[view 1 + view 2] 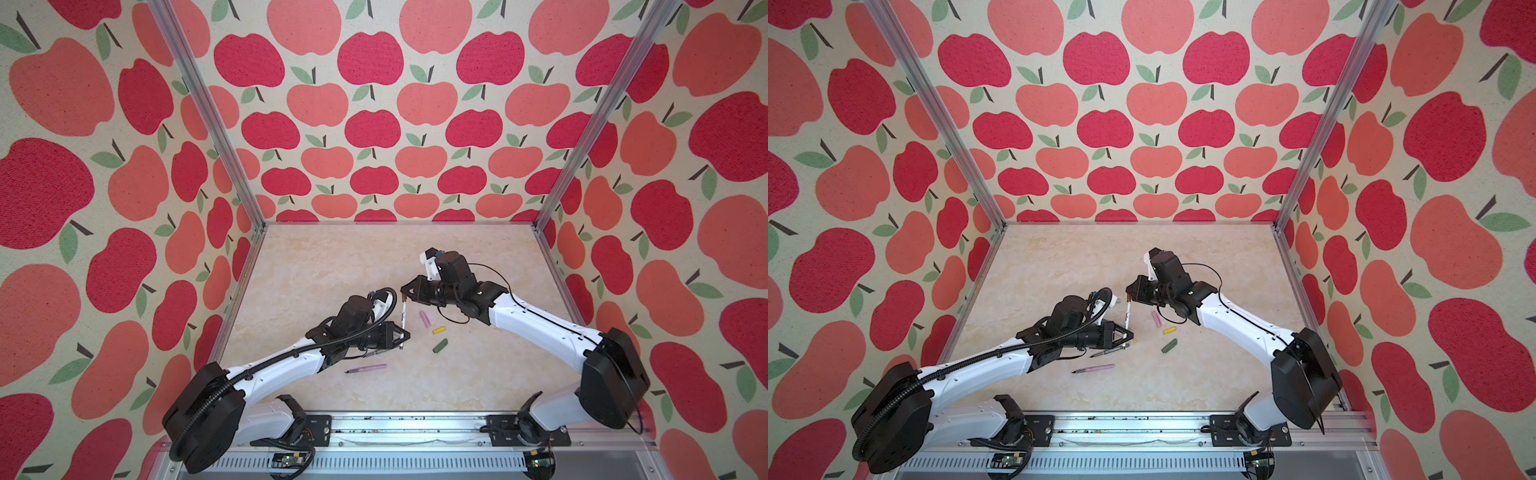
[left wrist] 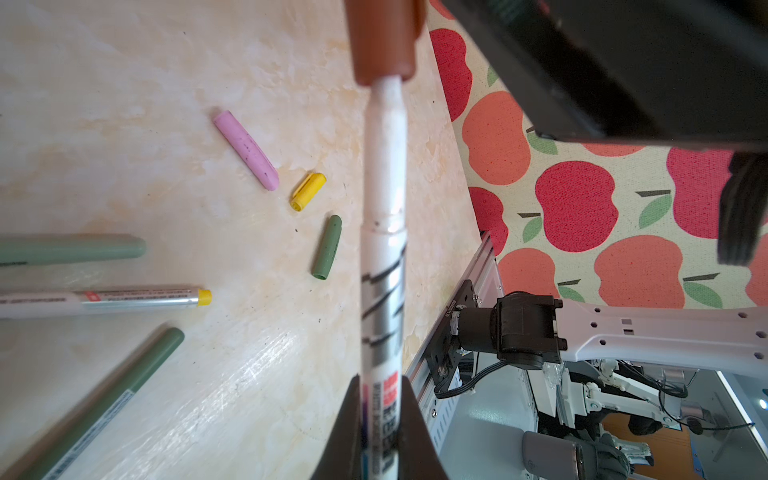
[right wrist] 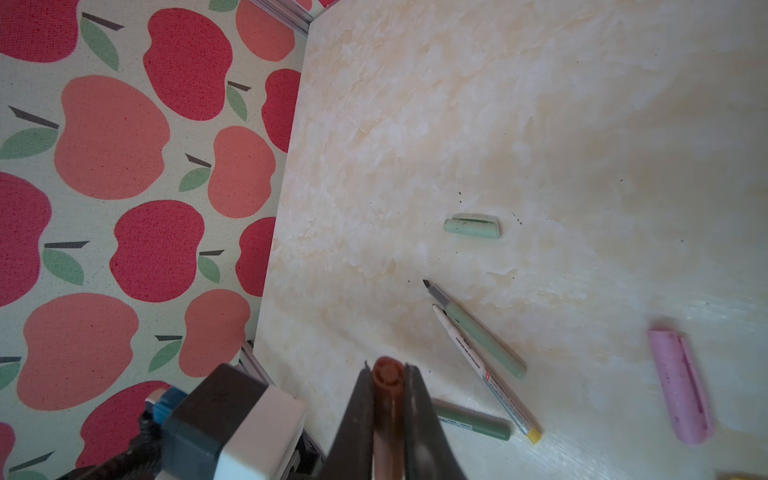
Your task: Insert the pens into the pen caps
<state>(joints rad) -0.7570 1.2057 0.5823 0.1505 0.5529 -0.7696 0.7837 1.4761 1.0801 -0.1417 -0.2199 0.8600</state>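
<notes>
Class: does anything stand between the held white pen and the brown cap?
Nothing visible does. The white pen in the left gripper meets the mouth of the brown cap in the right gripper. The pink cap, yellow cap and dark green cap lie on the table, off that line.

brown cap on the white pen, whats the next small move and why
Probably pull the short brown plastic cap off the slim white marker pen, along its axis. The left wrist view shows the tip inside the cap's mouth but the pale tapered nose bare, so it looks nearly off. Left jaws grip the pen, right jaws the cap.
</notes>
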